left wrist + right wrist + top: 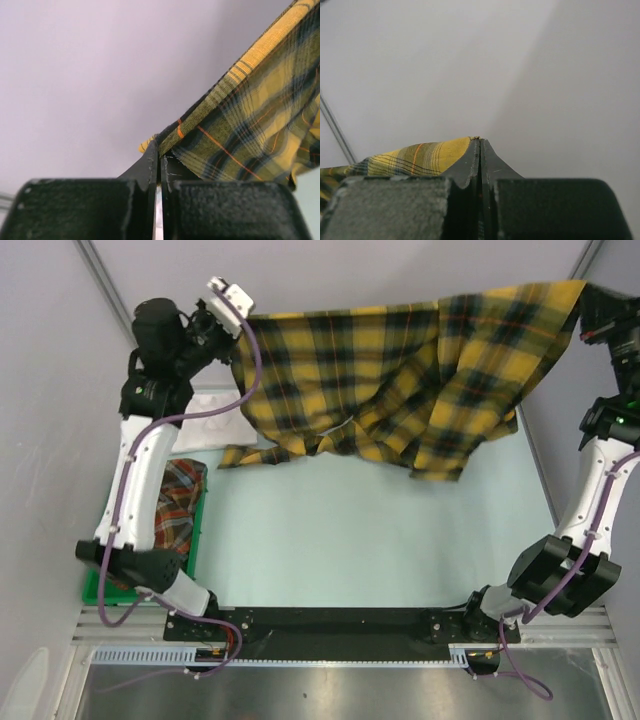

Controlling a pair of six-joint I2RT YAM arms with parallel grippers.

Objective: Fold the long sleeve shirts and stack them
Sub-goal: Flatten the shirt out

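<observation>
From my station I saw the yellow-and-black plaid shirt (420, 380) hanging spread in the air between the two arms, over the far half of the desk (380, 540). The left gripper (238, 308) was raised at the far left with its jaws pressed together on one upper corner of the cloth. In the left wrist view the fabric's edge ran out from between the closed fingers and up to the right. The right gripper (590, 302) was up at the far right, likewise clamped on the opposite upper corner, and its wrist view showed a small fold of plaid pinched at the fingertips. The top edge of the shirt ran fairly taut from one gripper to the other, while the lower part sagged in loose folds. I could not tell whether its low left end touched the desk. A white shirt (215, 430) lay on the desk behind the left arm, just beside that low end. The red-orange plaid shirt (175, 505) sat bunched in the green bin (95, 585) at the left edge, partly under the left arm.
</observation>
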